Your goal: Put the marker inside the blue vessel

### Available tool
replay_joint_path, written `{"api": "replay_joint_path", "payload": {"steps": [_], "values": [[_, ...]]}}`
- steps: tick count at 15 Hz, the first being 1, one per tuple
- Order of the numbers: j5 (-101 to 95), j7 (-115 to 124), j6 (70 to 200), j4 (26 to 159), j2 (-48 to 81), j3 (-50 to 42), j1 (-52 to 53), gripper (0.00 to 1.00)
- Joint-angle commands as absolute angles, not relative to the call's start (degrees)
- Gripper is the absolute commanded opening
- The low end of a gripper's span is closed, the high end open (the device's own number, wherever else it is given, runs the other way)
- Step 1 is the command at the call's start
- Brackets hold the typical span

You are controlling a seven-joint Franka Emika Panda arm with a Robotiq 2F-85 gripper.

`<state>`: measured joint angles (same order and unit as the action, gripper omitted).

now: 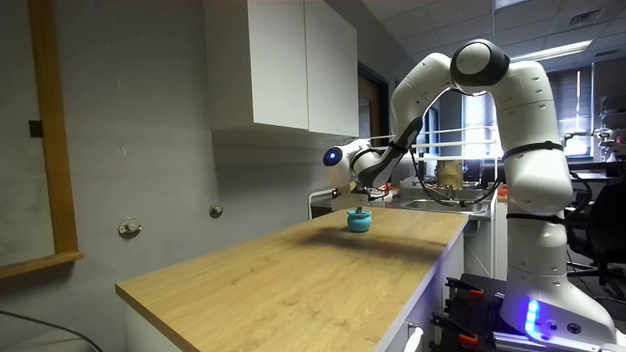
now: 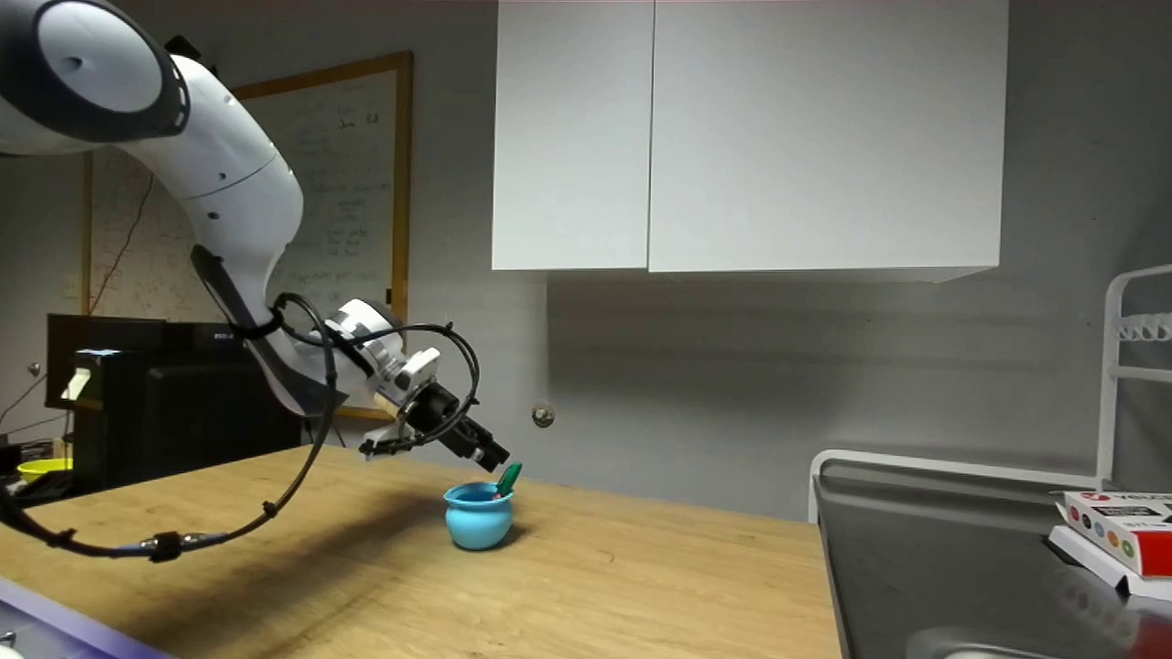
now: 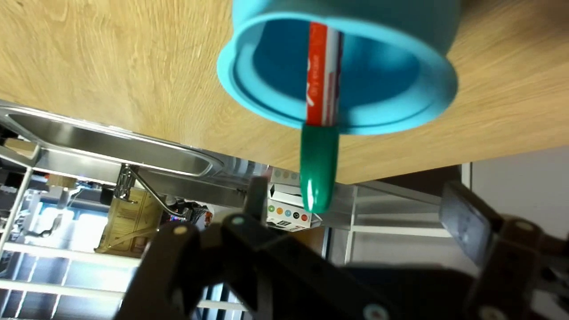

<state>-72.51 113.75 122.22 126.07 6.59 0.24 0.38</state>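
Observation:
The blue vessel (image 1: 359, 222) stands upright on the wooden table in both exterior views (image 2: 478, 523); its open mouth (image 3: 426, 104) shows in the wrist view. The marker (image 3: 318, 89) has a red and white barrel and a green cap. Its barrel goes into the vessel and it leans on the rim, with the cap (image 2: 508, 479) sticking out above; its lower end is hidden inside. My gripper (image 3: 359, 206) is open, with its fingers wide apart and nothing between them touching the marker. In an exterior view the gripper (image 2: 490, 455) is just above the cap, tilted down.
The wooden table (image 1: 293, 288) runs along the wall under a white cabinet (image 2: 824, 137). A metal sink (image 1: 442, 205) and a drying rack (image 2: 1110, 366) adjoin its end. A white and red box (image 2: 1122, 526) lies by the sink. A cable loop (image 2: 311, 458) hangs from the arm.

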Motion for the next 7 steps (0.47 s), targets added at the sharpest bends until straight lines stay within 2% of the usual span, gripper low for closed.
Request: {"api": "replay_joint_path", "payload": {"steps": [1, 7], "values": [[-67.4, 108.2, 124.6, 128.3, 0.8, 1.1, 0.7, 1.00], [-56.1, 95.6, 128.1, 132.5, -10.0, 1.2, 1.8, 1.00]]}}
